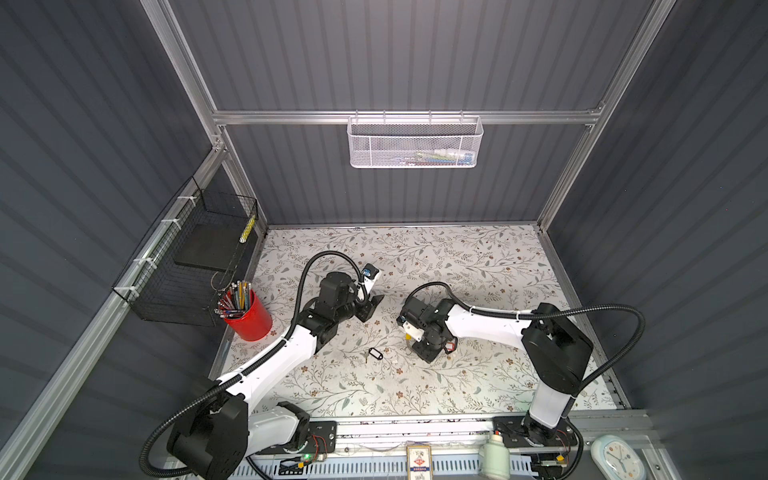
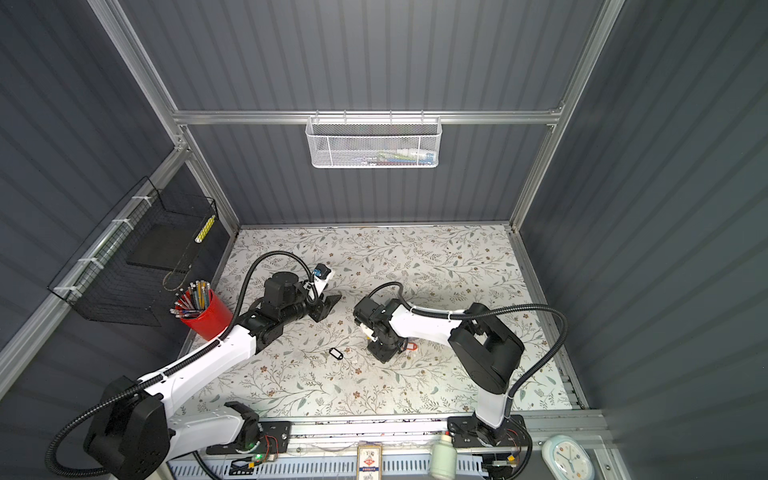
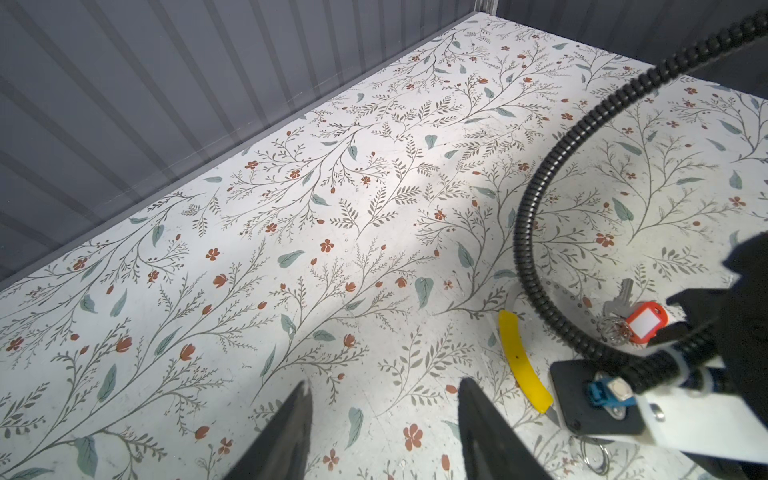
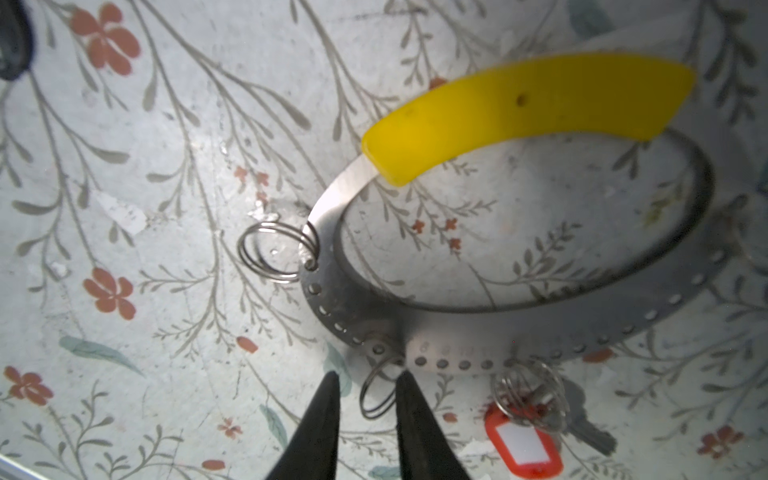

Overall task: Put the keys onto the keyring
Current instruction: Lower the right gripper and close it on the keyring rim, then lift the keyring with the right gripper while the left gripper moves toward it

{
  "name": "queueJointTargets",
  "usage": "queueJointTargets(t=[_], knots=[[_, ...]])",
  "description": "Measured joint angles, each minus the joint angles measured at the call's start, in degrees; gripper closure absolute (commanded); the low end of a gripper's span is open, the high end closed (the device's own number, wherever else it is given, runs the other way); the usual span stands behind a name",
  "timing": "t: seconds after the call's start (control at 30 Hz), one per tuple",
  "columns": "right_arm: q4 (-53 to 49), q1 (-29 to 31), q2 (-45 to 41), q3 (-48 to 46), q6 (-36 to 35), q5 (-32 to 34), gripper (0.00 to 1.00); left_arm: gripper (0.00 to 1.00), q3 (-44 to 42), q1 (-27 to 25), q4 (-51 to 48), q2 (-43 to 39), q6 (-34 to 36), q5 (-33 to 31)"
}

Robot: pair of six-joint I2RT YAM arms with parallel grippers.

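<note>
The keyring is a flat grey hoop with small holes and a yellow segment, lying on the floral table under my right wrist. Small wire split rings hang from its holes. My right gripper stands narrowly open around one split ring, which touches one finger and leaves a gap to the other. The orange-red tagged key lies at the hoop's band. The black-framed tagged key lies apart, nearer the front. My left gripper hovers open and empty.
A red cup of pens stands at the table's left edge beside a black wire basket. A white mesh basket hangs on the back wall. The right arm's black cable loops above the hoop. A bottle and clock sit on the front rail.
</note>
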Motion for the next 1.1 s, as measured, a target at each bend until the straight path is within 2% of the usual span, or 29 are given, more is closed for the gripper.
queueJointTargets(t=[0.17, 0.5, 0.73, 0.9, 1.1], knots=[[-0.48, 0.00, 0.39, 0.31, 0.15, 0.98, 0.86, 0.43, 0.00, 0.00, 0.00, 0.00, 0.00, 0.00], [-1.36, 0.00, -0.50, 1.36, -0.28, 1.14, 0.96, 0.43, 0.00, 0.00, 0.00, 0.00, 0.00, 0.02], [-2.89, -0.07, -1.44, 4.09, -0.13, -1.03, 0.97, 0.44, -0.44, 0.04, 0.00, -0.79, 0.00, 0.92], [-4.48, -1.49, -2.49, 4.55, 0.33, -4.74, 0.98, 0.45, -0.94, 0.04, 0.07, -2.01, 0.13, 3.45], [-6.14, -7.74, -7.91, 6.47, 2.67, -13.00, 0.99, 0.49, -4.72, 0.04, 2.71, -6.16, 3.15, 9.11]])
